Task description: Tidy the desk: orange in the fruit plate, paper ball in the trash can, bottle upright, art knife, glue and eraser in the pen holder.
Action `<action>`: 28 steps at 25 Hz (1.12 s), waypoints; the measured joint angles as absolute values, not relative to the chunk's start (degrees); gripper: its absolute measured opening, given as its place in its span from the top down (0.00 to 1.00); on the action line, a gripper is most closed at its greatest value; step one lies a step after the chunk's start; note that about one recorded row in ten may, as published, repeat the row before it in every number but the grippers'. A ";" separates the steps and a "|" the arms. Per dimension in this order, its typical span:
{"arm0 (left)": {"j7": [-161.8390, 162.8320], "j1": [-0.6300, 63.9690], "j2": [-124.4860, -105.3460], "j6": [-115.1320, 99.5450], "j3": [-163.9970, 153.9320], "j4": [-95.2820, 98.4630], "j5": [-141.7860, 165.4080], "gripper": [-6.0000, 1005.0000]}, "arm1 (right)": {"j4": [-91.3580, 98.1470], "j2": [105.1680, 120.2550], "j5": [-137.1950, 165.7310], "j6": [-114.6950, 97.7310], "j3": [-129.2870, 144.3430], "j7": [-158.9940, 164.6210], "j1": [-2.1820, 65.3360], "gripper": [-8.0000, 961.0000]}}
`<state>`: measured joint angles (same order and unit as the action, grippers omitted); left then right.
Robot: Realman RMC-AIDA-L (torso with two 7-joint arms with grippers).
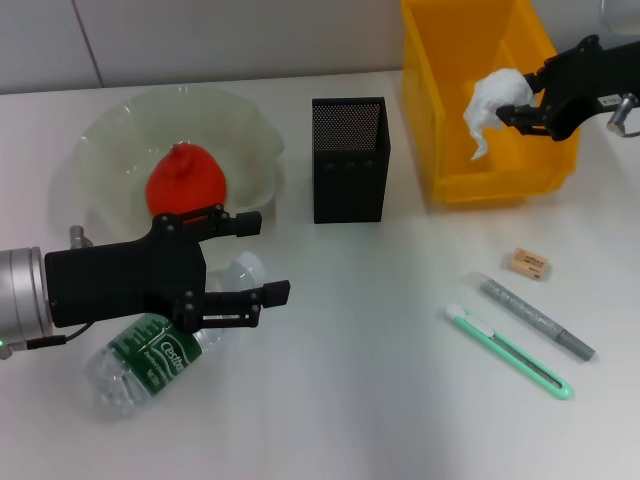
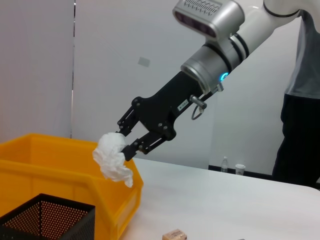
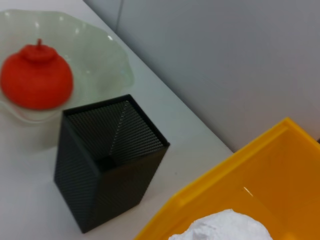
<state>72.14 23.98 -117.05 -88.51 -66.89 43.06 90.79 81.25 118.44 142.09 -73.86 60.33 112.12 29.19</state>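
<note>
1. The paper ball (image 1: 494, 103) hangs over the yellow trash can (image 1: 440, 120), pinched in the right gripper (image 1: 512, 108).
2. The bottle (image 1: 150, 355) lies on its side — green label reads "C'estbon" — just under the left gripper (image 1: 262, 257), whose fingers are spread and hold nothing.
3. The orange (image 1: 186, 178) sits in the fruit plate (image 1: 110, 135).

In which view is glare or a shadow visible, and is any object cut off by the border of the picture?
Head view: soft shadows lie beside the pen holder and under the left gripper; the trash can is cut by the top border. Right wrist view: small glints sit on the fruit plate rim; the paper ball is cut by the bottom border. Left wrist view: the right gripper holds that ball in even light.
</note>
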 joint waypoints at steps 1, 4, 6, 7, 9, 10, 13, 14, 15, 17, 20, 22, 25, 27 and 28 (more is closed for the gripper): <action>72.14 23.98 -117.05 -88.51 -66.89 43.06 90.79 0.20 | 80.52 118.39 142.19 -73.07 60.33 111.96 29.44 0.60; 72.14 23.98 -117.05 -88.51 -66.89 43.06 90.79 0.20 | 77.94 118.02 142.40 -70.07 60.31 111.55 30.21 0.60; 72.11 23.97 -117.09 -88.51 -66.89 43.08 90.78 0.20 | 76.94 117.87 142.49 -69.06 60.30 111.37 30.46 0.60; 72.07 23.89 -117.29 -88.51 -66.76 43.11 91.64 0.20 | 74.58 117.61 142.68 -66.74 60.29 110.94 31.16 0.60; 72.07 23.89 -117.29 -88.51 -66.76 43.11 91.64 0.20 | 72.52 117.43 142.82 -64.57 60.29 110.62 31.87 0.60; 72.07 23.89 -117.29 -88.51 -66.76 43.11 91.64 0.20 | 72.52 117.43 142.82 -64.57 60.29 110.62 31.87 0.60; 72.07 23.91 -117.49 -88.51 -66.64 43.13 92.27 0.20 | 69.81 117.12 142.86 -61.48 60.29 110.39 32.78 0.60; 72.07 23.91 -117.49 -88.51 -66.64 43.13 92.27 0.20 | 68.14 116.93 142.87 -60.19 60.25 110.38 33.40 0.60; 72.07 23.93 -117.59 -88.51 -66.79 43.14 92.31 0.20 | 68.14 116.93 142.87 -60.19 60.25 110.38 33.40 0.60; 72.07 23.91 -117.69 -88.66 -66.84 43.15 92.31 0.20 | 67.26 116.90 142.85 -59.26 59.94 110.37 33.74 0.60; 72.07 23.85 -117.69 -88.79 -66.66 43.16 92.31 0.20 | 67.35 117.33 142.70 -58.12 59.52 110.28 33.66 0.60; 72.07 23.74 -117.66 -88.89 -66.54 43.16 92.31 0.20 | 67.87 117.93 142.67 -56.77 59.51 110.25 33.24 0.60; 72.07 23.73 -117.62 -88.95 -66.65 43.16 92.30 0.21 | 68.81 118.79 142.72 -54.55 59.70 110.25 32.30 0.59; 72.07 23.73 -117.61 -88.95 -66.65 43.16 92.29 0.21 | 69.12 118.95 142.71 -53.96 59.90 110.24 31.92 0.58; 72.07 23.73 -117.61 -88.95 -66.65 43.16 92.29 0.21 | 69.15 118.97 142.68 -53.92 59.90 110.24 31.86 0.56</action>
